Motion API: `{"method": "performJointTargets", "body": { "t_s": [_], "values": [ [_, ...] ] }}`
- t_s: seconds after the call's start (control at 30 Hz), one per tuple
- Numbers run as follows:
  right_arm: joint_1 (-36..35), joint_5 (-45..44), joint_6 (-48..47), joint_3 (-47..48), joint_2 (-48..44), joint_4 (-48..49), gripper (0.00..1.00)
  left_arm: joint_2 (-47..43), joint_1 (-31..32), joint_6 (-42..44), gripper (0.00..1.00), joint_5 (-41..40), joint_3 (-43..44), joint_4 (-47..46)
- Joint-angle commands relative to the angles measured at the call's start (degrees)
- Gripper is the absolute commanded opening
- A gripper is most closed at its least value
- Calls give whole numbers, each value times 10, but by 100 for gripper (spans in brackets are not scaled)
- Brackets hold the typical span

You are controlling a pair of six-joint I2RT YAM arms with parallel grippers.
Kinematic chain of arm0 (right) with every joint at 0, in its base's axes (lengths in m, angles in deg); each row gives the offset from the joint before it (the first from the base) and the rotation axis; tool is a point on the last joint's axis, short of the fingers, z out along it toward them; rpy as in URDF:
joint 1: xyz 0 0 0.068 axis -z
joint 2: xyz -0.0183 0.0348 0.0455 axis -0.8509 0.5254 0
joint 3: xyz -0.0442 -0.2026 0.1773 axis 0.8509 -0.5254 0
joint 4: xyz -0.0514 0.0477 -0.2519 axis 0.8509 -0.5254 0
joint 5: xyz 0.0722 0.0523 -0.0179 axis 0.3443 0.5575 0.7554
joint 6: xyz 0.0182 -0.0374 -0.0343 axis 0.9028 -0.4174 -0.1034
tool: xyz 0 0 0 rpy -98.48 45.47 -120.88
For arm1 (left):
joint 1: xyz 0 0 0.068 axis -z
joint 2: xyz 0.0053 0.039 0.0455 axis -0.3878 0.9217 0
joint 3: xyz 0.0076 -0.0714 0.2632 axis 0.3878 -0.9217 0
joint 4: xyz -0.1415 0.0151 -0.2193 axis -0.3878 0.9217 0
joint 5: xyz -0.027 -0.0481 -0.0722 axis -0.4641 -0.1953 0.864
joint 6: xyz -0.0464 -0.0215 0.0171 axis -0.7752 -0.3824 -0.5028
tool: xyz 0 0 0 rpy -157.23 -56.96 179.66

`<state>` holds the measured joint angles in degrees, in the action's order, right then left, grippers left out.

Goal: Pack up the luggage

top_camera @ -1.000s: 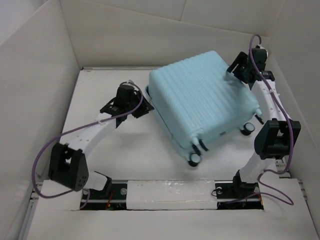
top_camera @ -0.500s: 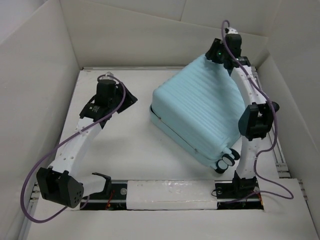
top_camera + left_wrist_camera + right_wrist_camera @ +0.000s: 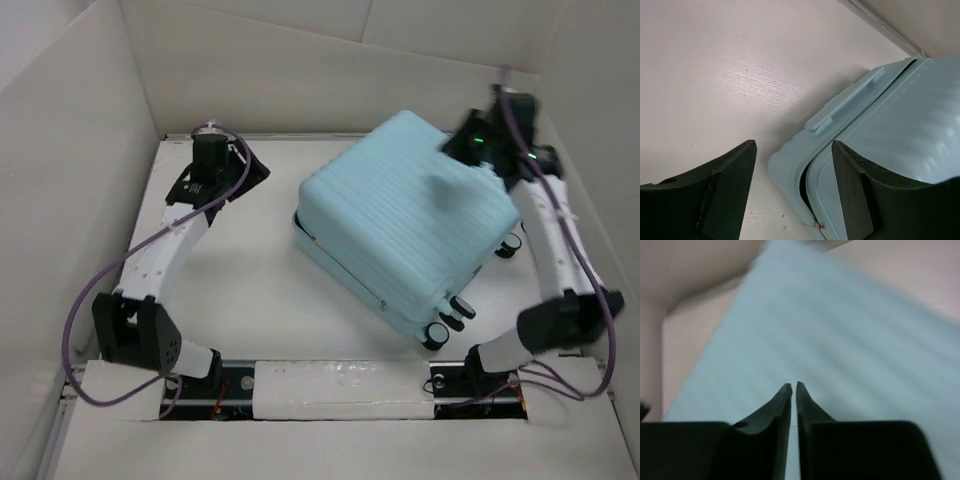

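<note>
The luggage (image 3: 400, 225), a pale aqua ribbed suitcase, lies flat on the white table, wheels (image 3: 447, 322) toward the near right. My left gripper (image 3: 243, 170) stands open, left of the case's far-left corner and apart from it. In the left wrist view the left gripper (image 3: 793, 145) frames that corner of the luggage (image 3: 900, 120), where the lid gapes slightly beside a side handle (image 3: 845, 100). My right gripper (image 3: 466, 148), blurred, hovers over the case's far-right corner. In the right wrist view the right gripper (image 3: 794, 385) is shut on nothing above the ribbed shell (image 3: 840, 330).
White walls (image 3: 90, 150) enclose the table on the left, back and right. The back wall's foot (image 3: 890, 35) runs close behind the case. Purple cables (image 3: 75, 330) loop off both arms. A raised white ledge (image 3: 340, 385) spans the near edge between the arm bases.
The suitcase has turned and shifted under the right arm, which swung across its far edge and shut its jaws. My left arm drew back to the far left and opened wider.
</note>
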<state>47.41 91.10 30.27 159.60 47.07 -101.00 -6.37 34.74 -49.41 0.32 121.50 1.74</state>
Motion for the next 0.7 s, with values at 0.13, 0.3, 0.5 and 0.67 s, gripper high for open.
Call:
{"method": "performJointTargets", "body": {
  "t_s": [0.13,0.3,0.5,0.67],
  "values": [
    [177,-265,112,-309,-326,-29,0,133,1,15,59,83,90,-85],
    [262,-325,131,-342,-357,-94,0,218,13,9,59,112,173,-85],
    [320,-249,147,-424,-352,-107,0,284,35,19,59,157,225,-79],
    [303,-49,152,-516,-323,33,3,257,56,31,59,171,166,-86]
  ]
}}
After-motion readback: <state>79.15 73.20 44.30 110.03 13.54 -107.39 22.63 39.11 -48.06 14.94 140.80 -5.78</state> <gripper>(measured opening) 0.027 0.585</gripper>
